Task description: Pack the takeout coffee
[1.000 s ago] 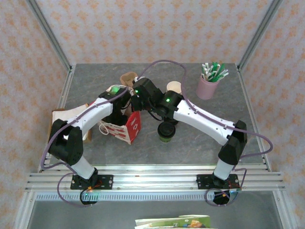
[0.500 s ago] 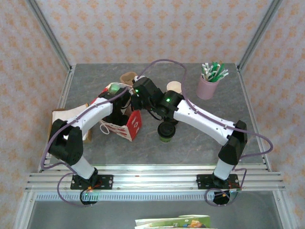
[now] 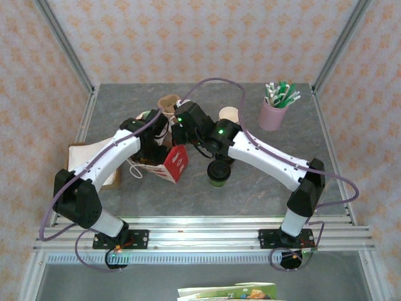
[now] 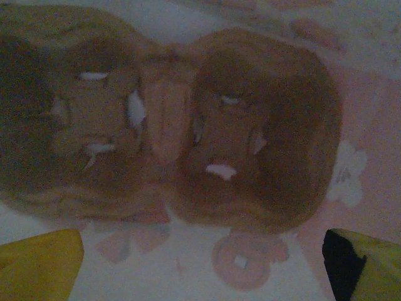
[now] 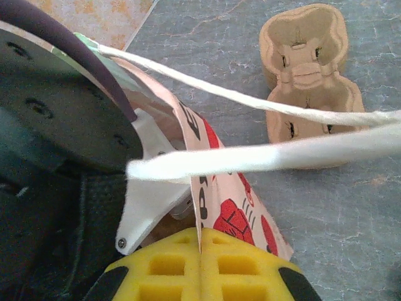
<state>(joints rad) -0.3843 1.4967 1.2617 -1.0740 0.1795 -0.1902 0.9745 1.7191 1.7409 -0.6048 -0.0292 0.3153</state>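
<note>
The takeout coffee (image 3: 219, 170), a green cup with a black lid, stands on the table just right of the red-and-white paper bag (image 3: 176, 164). My right gripper (image 5: 200, 246) is shut on the bag's top edge (image 5: 230, 204), and the bag's white handles cross that view. My left gripper (image 4: 200, 276) is down inside the bag, open, with its yellow fingertips (image 4: 37, 263) wide apart. Below it, a brown cardboard cup carrier (image 4: 250, 138) lies on the bag's floor, dim and blurred. In the top view the left wrist (image 3: 149, 139) hides the bag's mouth.
A second brown carrier (image 3: 169, 102) lies behind the bag and appears again as a brown carrier (image 5: 307, 81). A lidless cup (image 3: 229, 115) stands behind the right arm. A pink holder of straws (image 3: 274, 111) is at the back right. Brown flat material (image 3: 78, 155) lies at the left edge.
The left arm has swung its elbow outward and raised its wrist a little. The right gripper and the coffee have stayed put.
</note>
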